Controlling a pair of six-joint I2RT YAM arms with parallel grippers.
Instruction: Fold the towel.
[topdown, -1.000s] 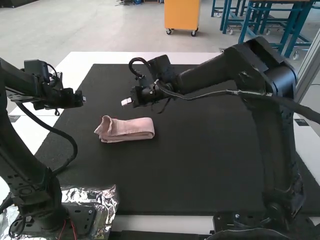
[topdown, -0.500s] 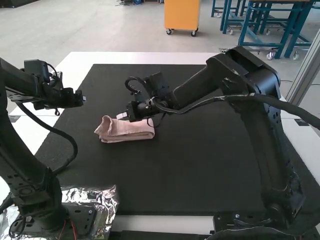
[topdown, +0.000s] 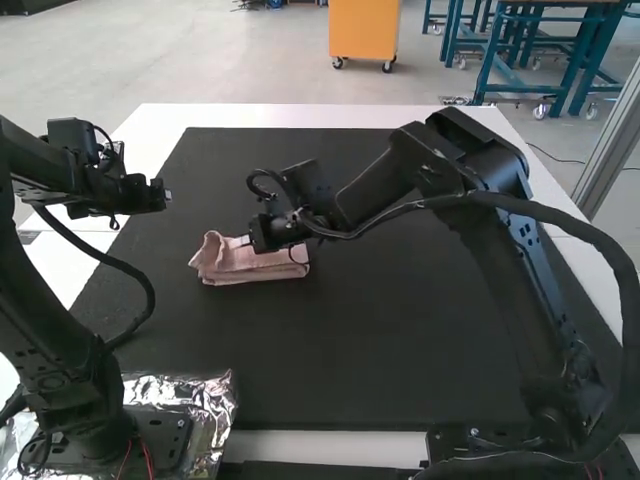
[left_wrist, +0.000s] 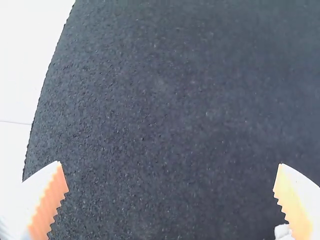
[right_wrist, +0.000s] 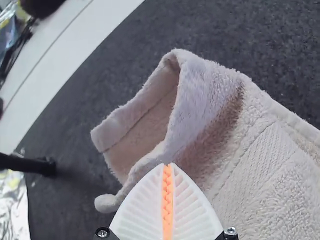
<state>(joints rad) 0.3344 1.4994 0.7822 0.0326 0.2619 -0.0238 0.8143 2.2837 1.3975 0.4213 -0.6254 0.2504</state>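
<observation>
Pink towel (topdown: 222, 265) mostly folded, one end gaping

On the dark mat (topdown: 400, 350), the towel lay in a compact, layered bundle; I judged the main folds done. Flattening its loose, puffed end seemed left. My right jaws were pressed together at the towel, no cloth visible between them; whether they touched it, I couldn't tell. My left jaws stood wide and empty, apart from it.
</observation>
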